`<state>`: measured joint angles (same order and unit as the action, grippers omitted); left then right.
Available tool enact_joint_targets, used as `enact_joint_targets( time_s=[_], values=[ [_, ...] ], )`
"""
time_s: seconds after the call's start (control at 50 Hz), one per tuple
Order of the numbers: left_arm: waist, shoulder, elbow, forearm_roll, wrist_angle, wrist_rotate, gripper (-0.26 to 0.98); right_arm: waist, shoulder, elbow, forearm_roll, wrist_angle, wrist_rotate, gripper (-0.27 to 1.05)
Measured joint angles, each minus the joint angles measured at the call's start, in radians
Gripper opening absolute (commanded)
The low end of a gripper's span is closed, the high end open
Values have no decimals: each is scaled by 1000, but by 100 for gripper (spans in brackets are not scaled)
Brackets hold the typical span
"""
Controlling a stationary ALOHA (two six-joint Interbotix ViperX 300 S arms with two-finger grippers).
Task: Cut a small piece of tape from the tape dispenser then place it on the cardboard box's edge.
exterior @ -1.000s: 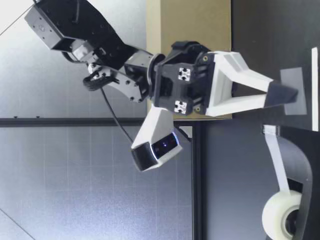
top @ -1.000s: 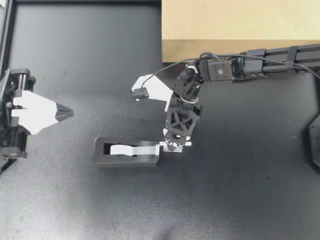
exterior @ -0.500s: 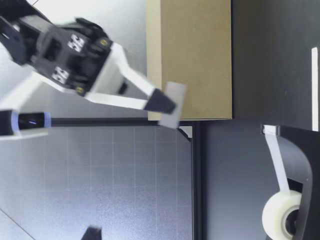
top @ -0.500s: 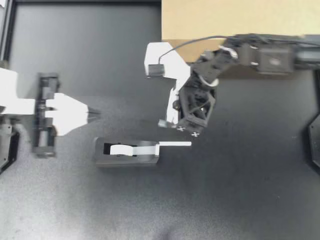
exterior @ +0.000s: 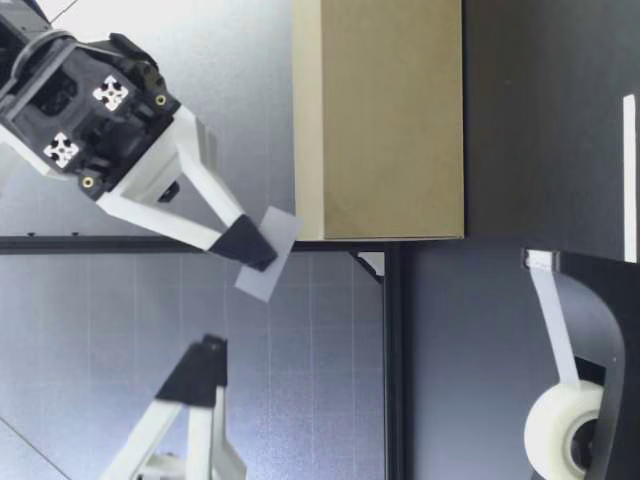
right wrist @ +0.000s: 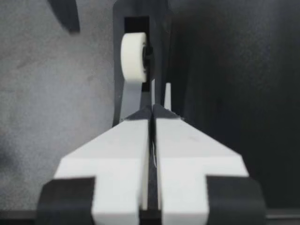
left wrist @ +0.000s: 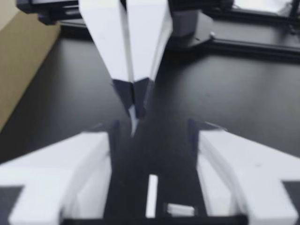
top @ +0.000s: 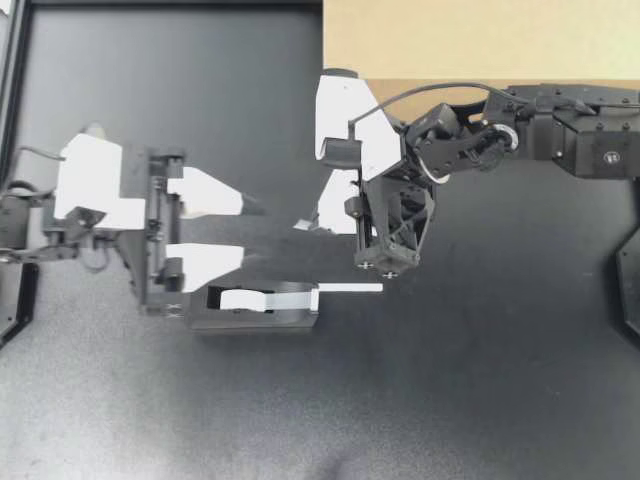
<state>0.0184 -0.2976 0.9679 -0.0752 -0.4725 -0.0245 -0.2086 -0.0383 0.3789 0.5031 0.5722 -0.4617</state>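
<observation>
My right gripper (top: pixel 303 223) hangs above the table between the cardboard box (top: pixel 470 45) and the black tape dispenser (top: pixel 255 306). It is shut on a small piece of tape (exterior: pixel 268 256), which sticks out past its dark fingertips (exterior: pixel 245 243). My left gripper (top: pixel 253 232) is open and faces the right one tip to tip. In the left wrist view the right gripper (left wrist: pixel 133 101) points between my open fingers (left wrist: pixel 84 159), with the tape (left wrist: pixel 133 123) seen edge-on. The dispenser's white roll (right wrist: pixel 133 51) lies below, ahead of the right gripper (right wrist: pixel 152 110).
A thin white strip (top: pixel 350 288) reaches from the dispenser's cutter end along the black table (top: pixel 470 400). The box (exterior: pixel 390 120) stands at the table's far side, behind the right arm (top: pixel 570 140). Dark frame rails border the table's left edge.
My left gripper has come in from the left edge toward the middle and opened. My right gripper has lifted the tape piece away from the dispenser and turned to face the left one.
</observation>
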Motion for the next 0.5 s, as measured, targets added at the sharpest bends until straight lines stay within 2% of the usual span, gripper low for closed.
enact_joint_targets(
  time_s=[0.5],
  values=[
    [0, 69, -26, -20, -95, 0, 45, 21, -20, -6, -6, -38, 0, -6]
  ],
)
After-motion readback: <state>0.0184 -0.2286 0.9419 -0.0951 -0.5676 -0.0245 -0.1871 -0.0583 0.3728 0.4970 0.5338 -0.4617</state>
